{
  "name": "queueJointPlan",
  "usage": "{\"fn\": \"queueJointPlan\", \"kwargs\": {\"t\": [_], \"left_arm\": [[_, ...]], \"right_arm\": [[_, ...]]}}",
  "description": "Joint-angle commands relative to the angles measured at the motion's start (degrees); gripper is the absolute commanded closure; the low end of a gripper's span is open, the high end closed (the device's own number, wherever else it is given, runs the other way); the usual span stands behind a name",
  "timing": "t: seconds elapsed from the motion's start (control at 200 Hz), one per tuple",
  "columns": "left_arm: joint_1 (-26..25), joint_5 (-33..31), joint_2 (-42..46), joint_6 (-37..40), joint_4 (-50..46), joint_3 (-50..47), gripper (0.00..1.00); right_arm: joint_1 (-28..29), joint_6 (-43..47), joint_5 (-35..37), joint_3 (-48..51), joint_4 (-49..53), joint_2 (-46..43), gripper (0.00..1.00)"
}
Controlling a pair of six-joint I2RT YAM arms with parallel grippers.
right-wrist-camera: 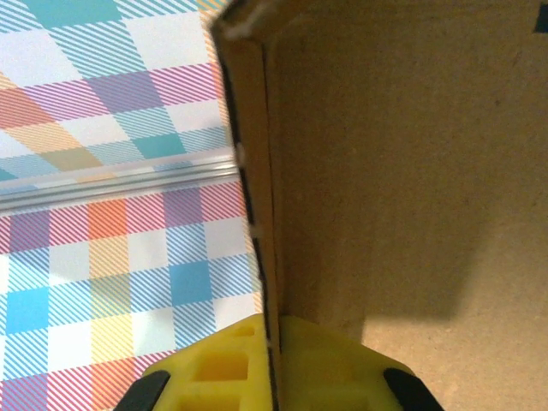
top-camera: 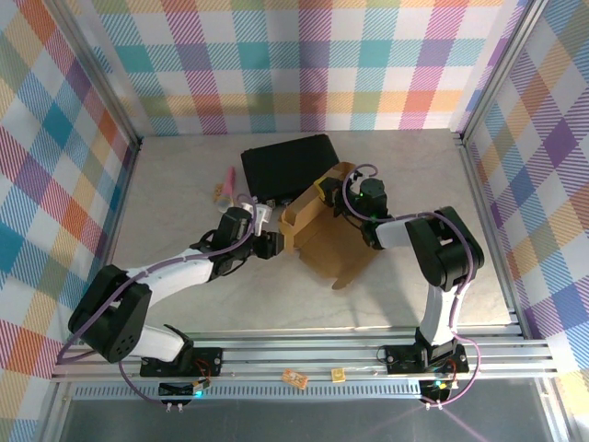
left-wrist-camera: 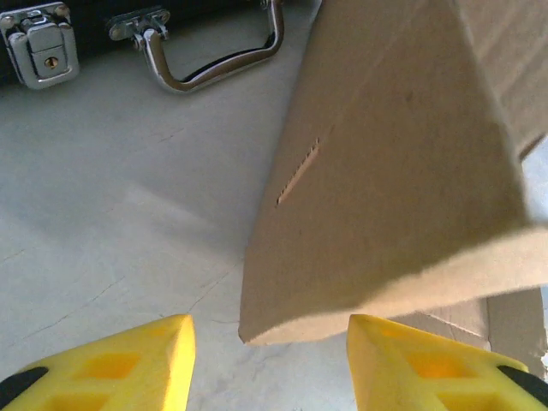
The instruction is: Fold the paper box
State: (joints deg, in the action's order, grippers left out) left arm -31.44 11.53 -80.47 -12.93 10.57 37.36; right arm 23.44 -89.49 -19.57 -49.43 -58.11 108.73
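Observation:
The paper box (top-camera: 329, 241) is a brown cardboard sheet, partly raised, lying mid-table in front of a black case (top-camera: 287, 164). My right gripper (top-camera: 324, 197) is at its far corner, shut on a standing cardboard wall; in the right wrist view the yellow gripper (right-wrist-camera: 272, 342) pinches the wall's edge, with the box's inside (right-wrist-camera: 402, 171) to the right. My left gripper (top-camera: 273, 242) is at the box's left side. In the left wrist view this gripper (left-wrist-camera: 270, 334) is open, with a flap (left-wrist-camera: 394, 171) of the box hanging just ahead of its yellow fingers (left-wrist-camera: 128, 364), not gripped.
The black case's metal latch (left-wrist-camera: 38, 51) and handle (left-wrist-camera: 214, 68) lie just beyond the left gripper. A small pink object (top-camera: 224, 184) sits left of the case. Plaid walls (top-camera: 55, 166) enclose the table. Two small tan bits (top-camera: 294, 378) lie on the front rail.

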Motion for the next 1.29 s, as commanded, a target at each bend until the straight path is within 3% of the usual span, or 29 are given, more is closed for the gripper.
{"fn": "queueJointPlan", "kwargs": {"t": [0.0, 0.42, 0.84, 1.29], "left_arm": [[-0.68, 1.66, -1.38, 1.37, 3.93, 2.25, 0.5], [-3.99, 1.18, -5.43, 0.56, 4.27, 6.64, 0.6], [-6.58, -1.23, -6.64, -4.29, 4.31, 7.38, 0.59], [-9.86, -11.54, -11.07, -7.82, -3.03, 12.64, 0.58]], "right_arm": [[-0.06, 0.78, -1.23, 0.79, -2.67, 1.14, 1.0], [-0.07, 0.22, -0.35, -0.17, -2.35, 1.66, 1.0], [-0.06, -0.26, 0.49, -1.28, -1.18, 2.19, 1.0], [-0.06, -0.85, 1.45, -1.59, -0.78, 2.02, 1.0]]}}
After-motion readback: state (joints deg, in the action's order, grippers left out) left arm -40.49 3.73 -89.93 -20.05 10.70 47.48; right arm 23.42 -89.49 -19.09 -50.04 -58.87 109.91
